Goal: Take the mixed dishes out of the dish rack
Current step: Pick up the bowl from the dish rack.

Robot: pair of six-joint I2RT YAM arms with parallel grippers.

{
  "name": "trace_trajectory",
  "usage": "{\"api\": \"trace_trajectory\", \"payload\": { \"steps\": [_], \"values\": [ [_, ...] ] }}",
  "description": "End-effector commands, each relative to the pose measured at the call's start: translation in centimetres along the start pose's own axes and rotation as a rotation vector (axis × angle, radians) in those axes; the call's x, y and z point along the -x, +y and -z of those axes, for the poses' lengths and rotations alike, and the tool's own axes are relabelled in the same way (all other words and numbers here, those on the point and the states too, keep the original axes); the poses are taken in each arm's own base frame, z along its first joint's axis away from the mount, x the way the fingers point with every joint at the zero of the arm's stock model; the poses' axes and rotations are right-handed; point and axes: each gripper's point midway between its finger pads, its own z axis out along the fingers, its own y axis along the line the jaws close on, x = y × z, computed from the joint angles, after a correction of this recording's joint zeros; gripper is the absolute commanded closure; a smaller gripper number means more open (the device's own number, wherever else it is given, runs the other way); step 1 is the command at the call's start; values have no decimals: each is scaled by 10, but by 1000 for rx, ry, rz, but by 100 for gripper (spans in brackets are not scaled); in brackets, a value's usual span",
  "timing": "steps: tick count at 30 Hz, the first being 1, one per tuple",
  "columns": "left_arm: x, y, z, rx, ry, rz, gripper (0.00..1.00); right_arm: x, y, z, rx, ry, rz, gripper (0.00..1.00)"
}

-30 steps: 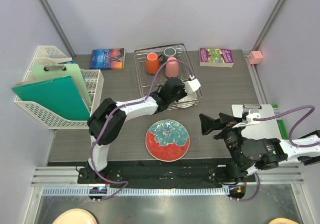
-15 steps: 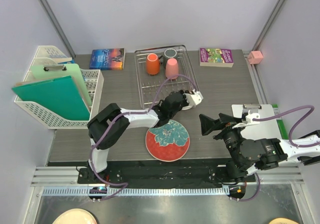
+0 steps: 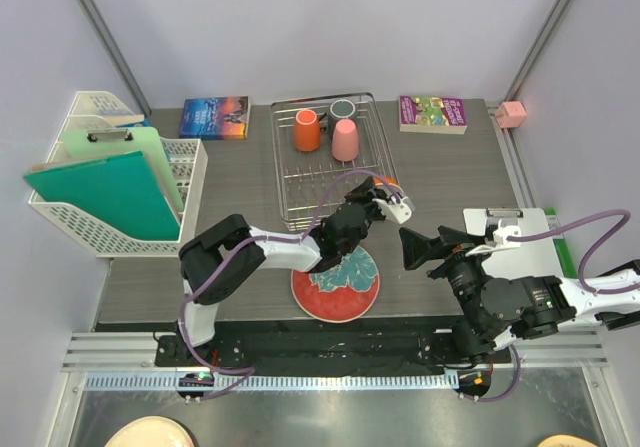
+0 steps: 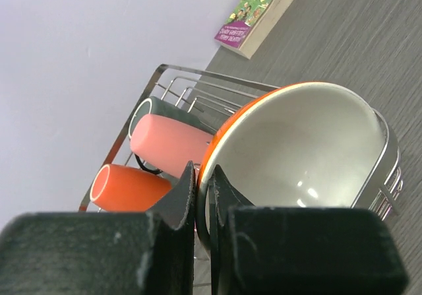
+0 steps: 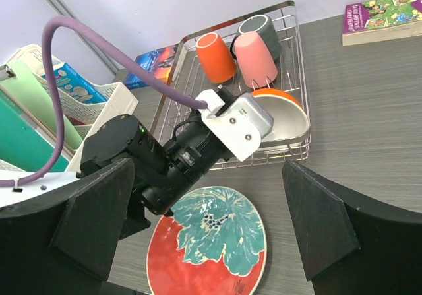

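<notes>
Pinches the orange rim of the bowl (image 4: 310, 150) between the fingers of the left gripper (image 4: 203, 176), clamped tight with only the thin wall between them. Holds that bowl tilted on edge, white inside turned toward the wrist camera, body stretching up and away from the fingertips. Places it at the front right corner of the rack (image 3: 290, 192), right at the wire rim; cannot tell whether the far edge touches the wire or hangs free of it. Shows 3 more pieces at the back of the rack, well apart from the left gripper: the orange mug (image 3: 306, 129) on the left, the pink cup (image 3: 344, 139) just beside it on the right, the grey mug (image 3: 342, 107) behind them against the rear rim. Finds the plate (image 3: 335, 282) flat on the table (image 3: 450, 167) in front of the rack, its upper edge hidden under the left arm. Spreads the right gripper (image 3: 425, 245) wide apart, gripping nothing, just right of the plate and near the bowl, fingers aimed toward the rack.
</notes>
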Motion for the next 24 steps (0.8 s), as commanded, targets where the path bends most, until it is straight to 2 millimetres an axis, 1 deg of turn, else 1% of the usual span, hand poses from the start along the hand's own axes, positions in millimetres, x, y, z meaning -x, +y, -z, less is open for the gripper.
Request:
{"api": "trace_trajectory", "payload": {
  "steps": [1,4,5,7,8,11,12,13,14,15,16,17,18,19,20,21,22,23,24],
  "values": [
    [71,63,9,145,-182,119,100,20,-16,-1,-108,-67,-80,0],
    [84,75,10,124,-186,136,100,23,-16,-1,-112,-69,-86,0],
    [92,84,12,116,-185,147,100,24,-15,-1,-112,-70,-90,0],
    [98,96,11,117,-184,188,100,26,-15,-1,-112,-70,-98,0],
    [106,110,13,140,-199,213,100,28,-14,-1,-112,-70,-106,0],
    [105,130,11,155,-180,290,100,30,-12,-1,-107,-67,-104,0],
    [99,142,7,154,-146,314,100,35,-12,0,-107,-67,-115,0],
    [98,148,4,149,-129,396,100,37,-12,0,-107,-67,-115,0],
    [93,152,2,146,-98,441,100,43,-12,0,-110,-67,-113,0],
    [95,174,-1,173,-92,491,100,45,-13,0,-111,-68,-118,1],
    [83,169,-2,147,-31,561,100,49,-14,0,-113,-68,-120,0],
    [79,172,-2,145,1,601,100,54,-15,1,-114,-68,-121,1],
    [88,203,-3,196,3,658,100,57,-16,1,-115,-68,-123,0],
    [66,185,-2,139,138,664,100,61,-18,1,-120,-70,-123,0],
    [69,186,-1,120,166,754,100,66,-22,1,-137,-77,-126,0],
    [66,182,-1,56,209,788,100,69,-25,2,-144,-77,-112,0],
    [81,194,1,39,201,834,100,71,-26,2,-152,-79,-106,0],
    [73,182,11,-6,275,881,100,77,-28,2,-159,-81,-111,0],
    [74,181,16,-36,284,915,100,80,-32,3,-176,-84,-84,1]
  ]
}}
